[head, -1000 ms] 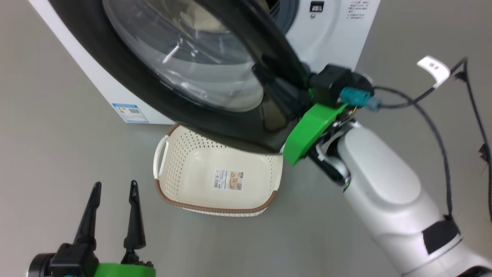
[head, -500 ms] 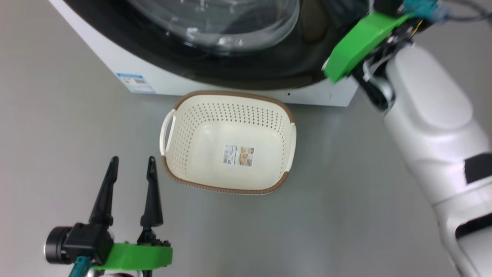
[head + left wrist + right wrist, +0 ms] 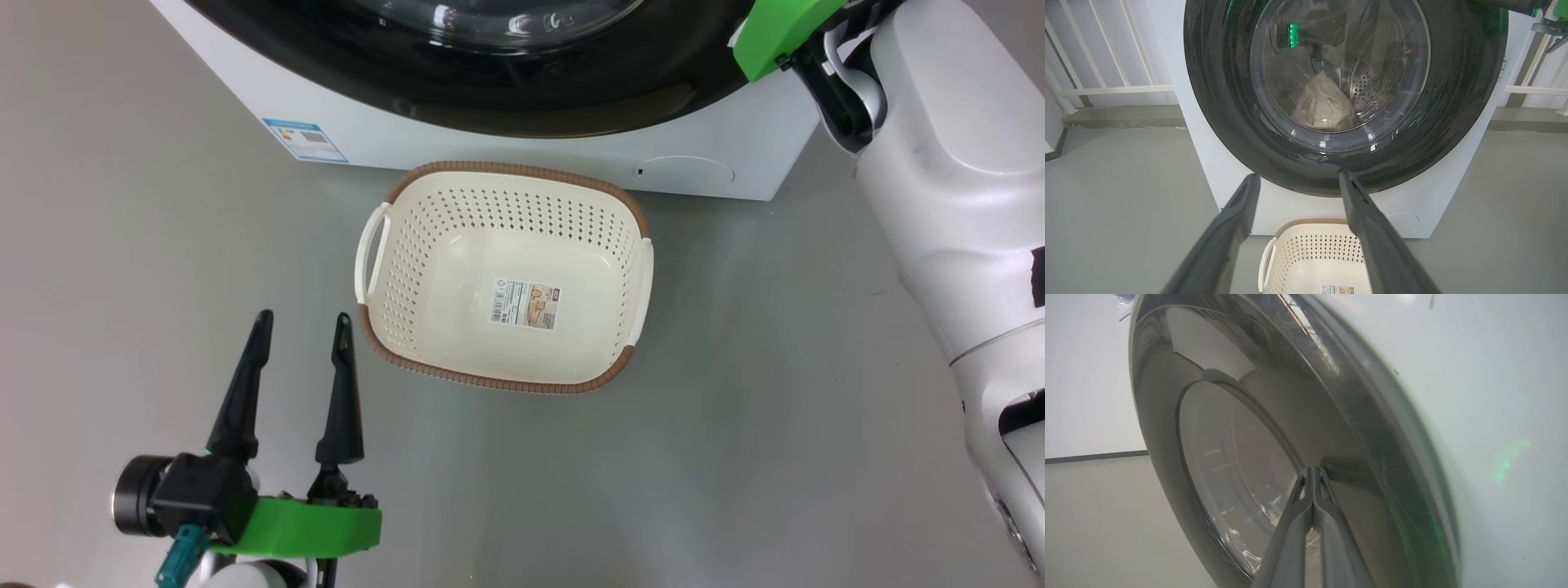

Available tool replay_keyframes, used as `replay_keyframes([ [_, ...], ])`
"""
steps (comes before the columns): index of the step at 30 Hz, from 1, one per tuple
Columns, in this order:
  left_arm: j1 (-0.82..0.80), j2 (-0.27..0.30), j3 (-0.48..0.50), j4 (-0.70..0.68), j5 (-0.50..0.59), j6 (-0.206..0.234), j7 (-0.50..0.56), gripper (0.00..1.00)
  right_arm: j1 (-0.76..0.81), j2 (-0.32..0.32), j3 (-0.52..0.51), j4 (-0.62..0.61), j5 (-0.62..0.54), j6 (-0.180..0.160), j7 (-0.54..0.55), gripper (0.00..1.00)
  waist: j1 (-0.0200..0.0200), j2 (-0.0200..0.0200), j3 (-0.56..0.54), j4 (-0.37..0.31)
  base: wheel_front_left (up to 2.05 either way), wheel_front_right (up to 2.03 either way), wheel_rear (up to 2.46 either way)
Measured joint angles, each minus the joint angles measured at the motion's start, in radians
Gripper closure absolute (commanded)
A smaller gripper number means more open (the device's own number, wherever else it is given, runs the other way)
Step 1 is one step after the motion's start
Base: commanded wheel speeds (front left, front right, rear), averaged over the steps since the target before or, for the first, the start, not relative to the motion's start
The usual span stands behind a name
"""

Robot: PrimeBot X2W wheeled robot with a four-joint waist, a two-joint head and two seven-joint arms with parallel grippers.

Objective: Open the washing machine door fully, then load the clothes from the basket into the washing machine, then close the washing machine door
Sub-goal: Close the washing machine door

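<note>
The washing machine (image 3: 490,159) stands at the top of the head view, with the washing machine door (image 3: 571,98) lying against its front. Through the door glass (image 3: 1339,73) the pale clothes (image 3: 1323,108) rest in the steel drum. The basket (image 3: 490,380) sits empty on the floor just in front, its label showing. My left gripper (image 3: 303,318) hovers open at the basket's near left, holding nothing. The same left gripper (image 3: 1298,179) points at the door's lower rim. My right gripper (image 3: 1312,470) is shut and empty, its tips on the door's black rim (image 3: 1331,416).
My white right forearm (image 3: 947,163) reaches up along the machine's right corner. A blue-and-white sticker (image 3: 304,140) marks the machine's lower left. White railings (image 3: 1106,87) stand behind the machine on both sides. Grey floor (image 3: 735,408) surrounds the basket.
The door has swung from standing open over the basket to lying against the machine, with my right gripper on it. The head camera has shifted; the left gripper stays open.
</note>
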Motion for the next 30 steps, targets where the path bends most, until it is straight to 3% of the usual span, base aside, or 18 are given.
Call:
replay_keyframes([
  [11, -0.004, -0.017, 0.024, 0.021, 0.011, -0.025, -0.003, 0.00, 0.025, -0.013, 0.102, -0.039, 0.077, -0.002, -0.012, 1.00, -0.0001, 0.0000, -0.028, -0.016, 0.00, 0.00, 0.00],
  [19, 0.002, -0.017, 0.043, 0.036, 0.020, -0.043, -0.004, 0.00, 0.242, -0.035, 0.104, -0.232, 0.123, -0.002, -0.015, 1.00, 0.0000, 0.0000, -0.077, -0.042, 0.00, 0.00, 0.00],
  [27, 0.048, -0.017, 0.050, 0.057, 0.020, -0.051, -0.004, 0.00, 0.497, -0.058, 0.025, -0.378, 0.117, -0.002, -0.015, 1.00, 0.0000, 0.0000, -0.151, -0.069, 0.00, 0.00, 0.00],
  [29, 0.063, -0.016, 0.054, 0.059, 0.020, -0.051, -0.004, 0.00, 0.550, -0.058, -0.002, -0.400, 0.110, -0.002, -0.015, 0.07, -0.0001, 0.0000, -0.169, -0.076, 0.00, 0.00, 0.00],
  [30, 0.070, -0.015, 0.056, 0.059, 0.020, -0.051, -0.004, 0.00, 0.576, -0.057, -0.016, -0.411, 0.104, -0.002, -0.014, 0.00, 0.0000, 0.0000, -0.178, -0.081, 0.00, 0.00, 0.00],
])
